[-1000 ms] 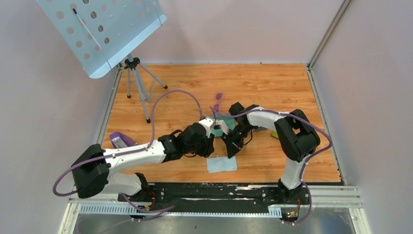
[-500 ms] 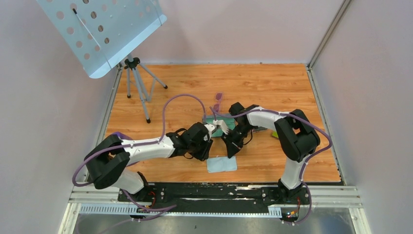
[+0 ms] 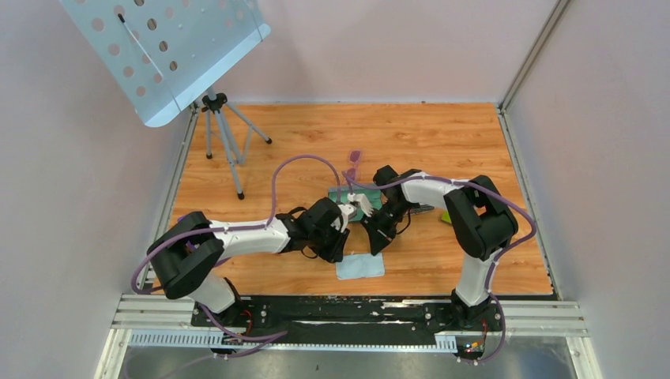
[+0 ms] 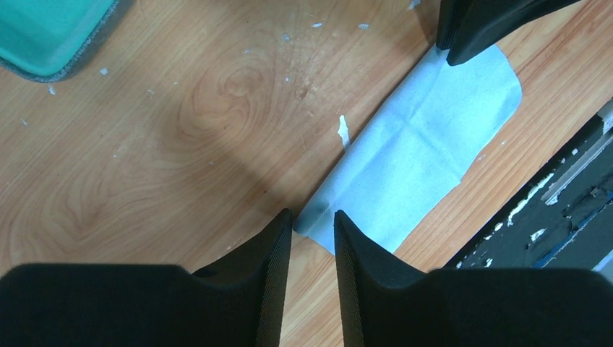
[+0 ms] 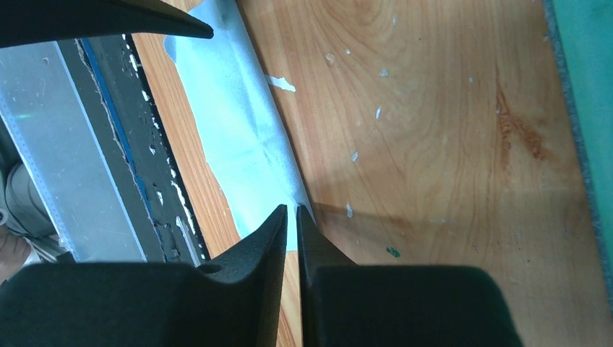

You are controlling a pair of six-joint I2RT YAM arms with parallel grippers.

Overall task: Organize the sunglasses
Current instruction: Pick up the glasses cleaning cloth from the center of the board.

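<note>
Sunglasses (image 3: 353, 163), small with thin purple frame and pink-purple tinted lenses, lie on the wood-grain tabletop (image 3: 442, 134) far of both arms; left hand (image 4: 312, 220) narrowly apart over a corner of the creased pale-blue cloth (image 4: 426, 144), right hand (image 5: 291, 211) all but together at its edge.

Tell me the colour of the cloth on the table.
Pale blue; the cloth shows best in the left wrist view.

Pale walls (image 3: 379, 47); wood-grain table (image 3: 442, 134); perforated tripod stand (image 3: 170, 51).

Black-jointed white arms (image 3: 245, 235) carry purple cables (image 3: 304, 156).
</note>
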